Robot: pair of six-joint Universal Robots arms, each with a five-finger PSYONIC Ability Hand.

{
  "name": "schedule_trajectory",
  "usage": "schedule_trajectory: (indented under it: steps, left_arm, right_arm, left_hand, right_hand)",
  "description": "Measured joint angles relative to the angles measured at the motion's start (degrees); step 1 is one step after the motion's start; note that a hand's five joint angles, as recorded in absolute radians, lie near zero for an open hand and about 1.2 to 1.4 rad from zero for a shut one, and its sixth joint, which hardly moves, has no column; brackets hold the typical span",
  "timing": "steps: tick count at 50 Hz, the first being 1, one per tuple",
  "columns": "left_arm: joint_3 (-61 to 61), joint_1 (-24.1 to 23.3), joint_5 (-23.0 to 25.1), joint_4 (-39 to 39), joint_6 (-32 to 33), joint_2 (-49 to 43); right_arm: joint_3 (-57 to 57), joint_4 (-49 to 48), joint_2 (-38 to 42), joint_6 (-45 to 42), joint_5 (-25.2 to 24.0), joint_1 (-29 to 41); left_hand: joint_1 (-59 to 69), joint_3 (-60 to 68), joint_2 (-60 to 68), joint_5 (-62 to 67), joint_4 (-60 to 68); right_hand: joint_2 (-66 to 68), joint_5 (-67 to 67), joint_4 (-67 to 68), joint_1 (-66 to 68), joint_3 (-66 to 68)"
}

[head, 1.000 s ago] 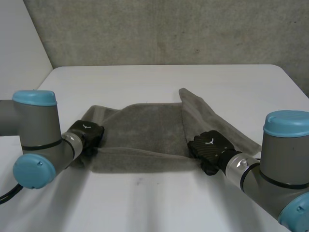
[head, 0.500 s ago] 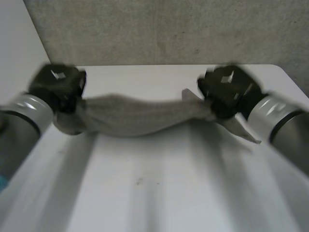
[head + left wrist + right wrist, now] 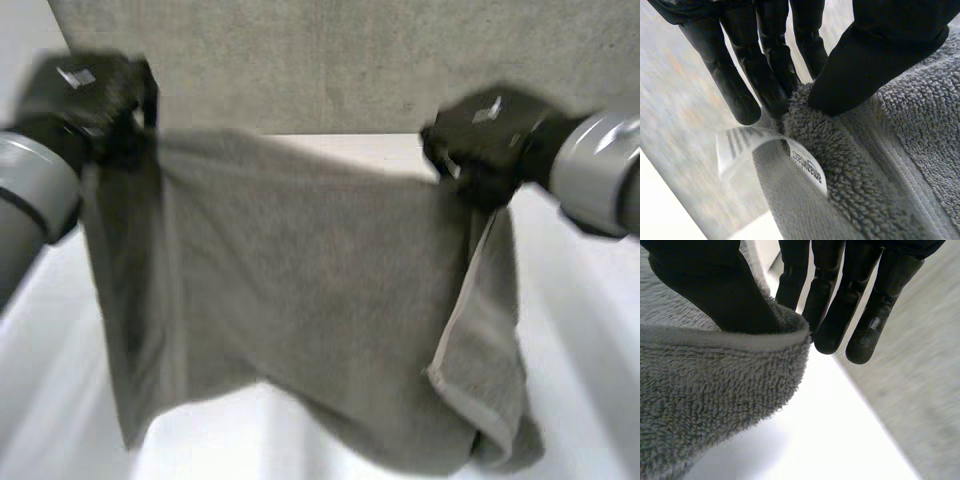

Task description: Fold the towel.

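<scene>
- Head view: holds the grey towel [image 3: 300, 300] up above the white desk [image 3: 585, 300], stretched between the left hand [image 3: 90, 95] and the right hand [image 3: 485, 140], both raised in front of the grey wall [image 3: 330, 60] beyond the desk's far edge.
- Hangs as a wide sheet from its top edge. Droops in a doubled-over flap below the right hand, toward the desk's right edge. Reaches low toward the near edge; cannot tell whether it touches the desk.
- Left wrist view: pinches a top corner of the towel [image 3: 890, 150] between the thumb and straight fingers [image 3: 765, 85] of the left hand [image 3: 880, 50]. Shows a white sewn-in label [image 3: 807, 165] just below the grip.
- Right wrist view: clamps the hemmed edge of the towel [image 3: 715, 400] between the thumb and straight fingers [image 3: 835, 315] of the right hand [image 3: 715, 290], with the pile bunched under the thumb.
</scene>
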Motion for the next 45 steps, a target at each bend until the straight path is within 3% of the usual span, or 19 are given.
schedule_trajectory:
  steps: [8,12,14,18,23,25,29,31,33,37,42,45]
  left_arm:
    - [6.28,0.19,0.10,2.22,0.34,-14.91]
    - [13.76,0.21,-0.10,8.23,0.03,-19.72]
    - [14.94,0.20,-0.18,9.75,-0.07,-20.07]
    - [19.05,-0.30,-1.23,22.77,-0.55,-18.97]
    - [15.77,-0.82,-2.65,32.09,-0.73,-13.27]
    - [13.70,-0.88,-2.92,33.33,-0.78,-11.35]
    - [8.08,-0.85,-3.17,33.41,-0.84,-8.44]
    - [3.28,-0.76,-3.17,32.13,-0.84,-7.40]
    - [1.44,-0.71,-3.16,31.52,-0.83,-7.18]
    - [-6.70,-0.36,-2.94,28.66,-0.72,-7.10]
    - [-12.89,0.02,-2.62,27.32,-0.57,-7.69]
    - [-14.50,0.23,-2.58,27.14,-0.58,-8.08]
  right_arm:
    - [-5.47,-1.39,15.35,-4.51,1.57,-0.06]
    - [-13.91,-10.41,19.57,-4.45,5.30,-0.02]
    - [-15.12,-12.92,19.61,-4.32,6.06,0.01]
    - [-16.94,-31.32,15.53,-2.73,9.24,0.21]
    - [-9.47,-45.22,6.93,-0.15,7.79,0.14]
    - [-7.03,-46.60,4.80,0.39,6.67,-0.02]
    - [-3.36,-42.22,2.74,0.92,3.28,-0.37]
    - [-1.94,-33.63,3.79,0.58,0.43,-0.53]
    - [-1.68,-31.05,4.34,0.36,-0.24,-0.56]
    - [0.07,-13.14,10.45,-4.23,-3.40,-0.74]
    - [2.17,-4.62,17.11,-11.46,-3.92,-1.23]
    - [2.77,-4.65,19.66,-13.19,-3.84,-1.41]
  left_hand:
    - [0.00,0.04,0.01,-0.01,0.00]
    - [0.00,0.04,0.01,0.00,0.00]
    - [0.00,0.04,0.01,0.00,0.00]
    - [0.00,0.04,0.01,0.00,0.00]
    - [0.00,0.04,0.01,0.00,0.01]
    - [0.15,0.04,0.02,0.00,0.01]
    - [0.49,0.04,0.02,0.17,0.01]
    - [0.51,0.04,0.02,0.27,0.01]
    - [0.51,0.04,0.02,0.27,0.01]
    - [0.54,0.04,0.02,0.27,0.01]
    - [0.54,0.04,0.02,0.27,0.01]
    - [0.54,0.04,0.02,0.27,0.01]
  right_hand:
    - [0.00,-0.01,0.00,0.00,0.00]
    - [0.00,0.00,0.00,0.00,0.00]
    - [0.00,0.00,0.00,0.00,0.00]
    - [0.00,0.00,0.00,0.00,0.00]
    - [0.00,0.00,0.00,0.00,0.00]
    - [0.00,0.00,0.00,0.00,0.00]
    - [0.00,0.11,0.00,0.00,0.00]
    - [0.00,0.17,0.00,0.00,0.00]
    - [0.00,0.17,0.00,0.00,0.00]
    - [0.00,0.22,0.00,0.00,0.00]
    - [0.00,0.23,0.00,0.00,0.00]
    - [0.00,0.24,0.00,0.00,0.00]
